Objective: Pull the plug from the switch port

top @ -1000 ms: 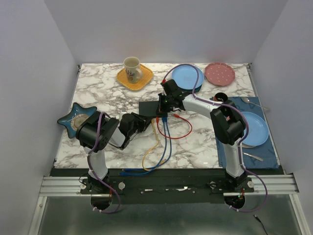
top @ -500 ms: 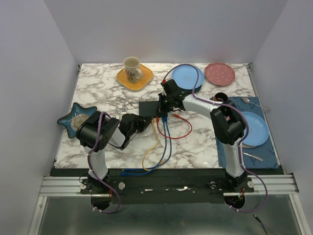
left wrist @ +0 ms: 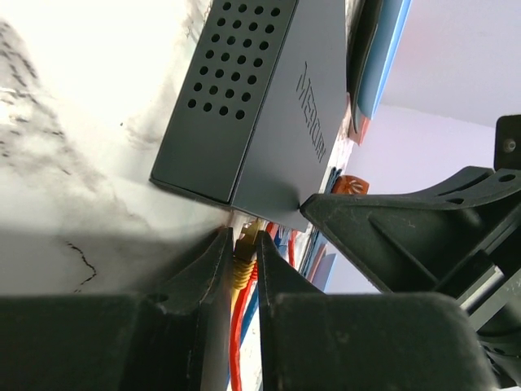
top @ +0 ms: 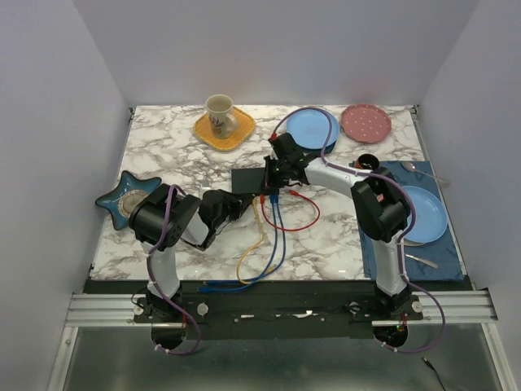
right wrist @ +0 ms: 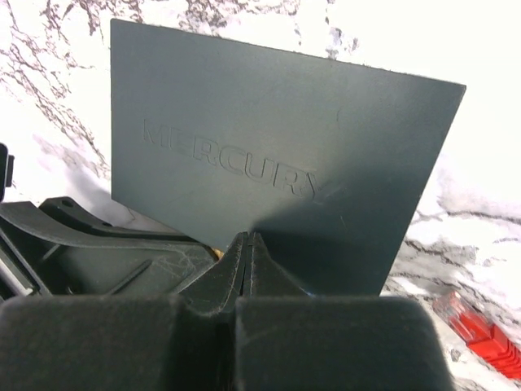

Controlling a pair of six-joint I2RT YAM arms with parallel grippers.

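Marble table [top: 175,147]: left gripper [left wrist: 242,243] grasps yellow plug [left wrist: 242,267] at switch [left wrist: 269,106]; right gripper [right wrist: 247,244], clenched, rests on its top; blue cables [top: 278,236] adjacent

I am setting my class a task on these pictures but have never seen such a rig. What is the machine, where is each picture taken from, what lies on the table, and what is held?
Two robot arms are bolted to a marble table. One picture looks down from above and behind them; the others come from a camera on each wrist. A flat black box lies mid-table with coloured cables at its near edge; a mug and a blue plate stand beyond. The left gripper pinches a yellow plug at the box's edge. The right gripper, fingers together, rests on the box's top.
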